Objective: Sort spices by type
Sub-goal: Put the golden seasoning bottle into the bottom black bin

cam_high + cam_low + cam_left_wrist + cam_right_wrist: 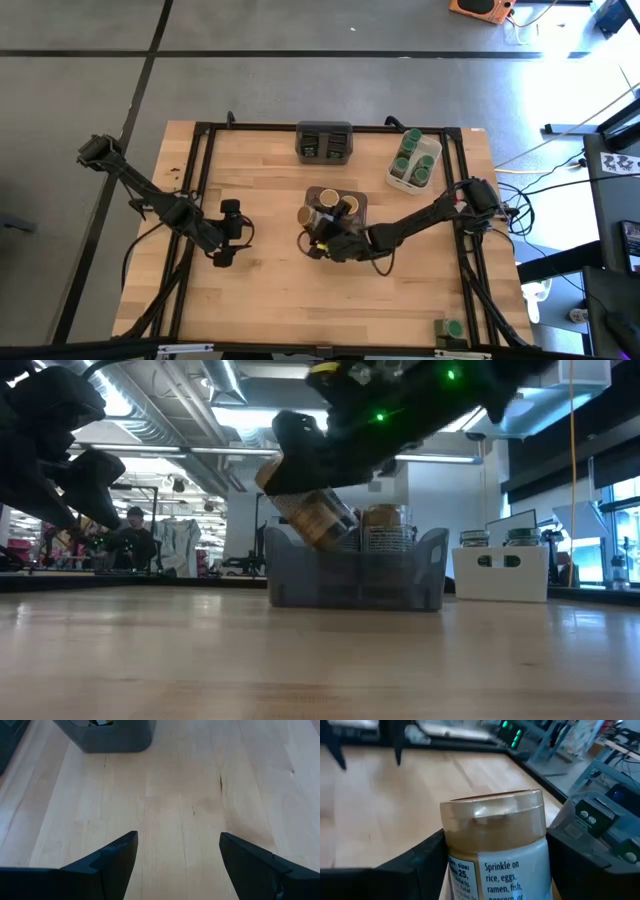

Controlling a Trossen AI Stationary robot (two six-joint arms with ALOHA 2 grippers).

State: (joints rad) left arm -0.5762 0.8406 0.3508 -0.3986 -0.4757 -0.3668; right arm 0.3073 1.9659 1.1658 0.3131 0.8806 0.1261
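The tan-lidded jar [492, 845] hangs tilted in the air, clamped between the fingers of the right gripper [322, 238], just above the near-left edge of the grey bin [420, 575] in the middle of the table. In the low view its long axis slants, the lid end up and to the left, the base down toward the bin. The wrist camera shows the tan cap facing away from the gripper and a white label with printed text running along the body.

The grey bin already holds other tan-lidded jars [383, 525]; from above, two round cream tops show at its back [328, 196]. Toward the far right corner a white tray [399, 181] carries green-lidded jars [413, 150] in a row. At the far edge, centre, a dark grey bin [324, 142] holds small dark tins [311, 149]. One more green-lidded jar [453, 328] stands alone near the front right corner.

The left gripper [224, 240] waits over bare wood on the left side of the table, its fingers [112, 862] spread wide and holding nothing.

The table [270, 290] is pale wood planks inside a black frame. Beyond it is a workshop with ceiling ducts, strip lights, and a person [133, 540] far off.
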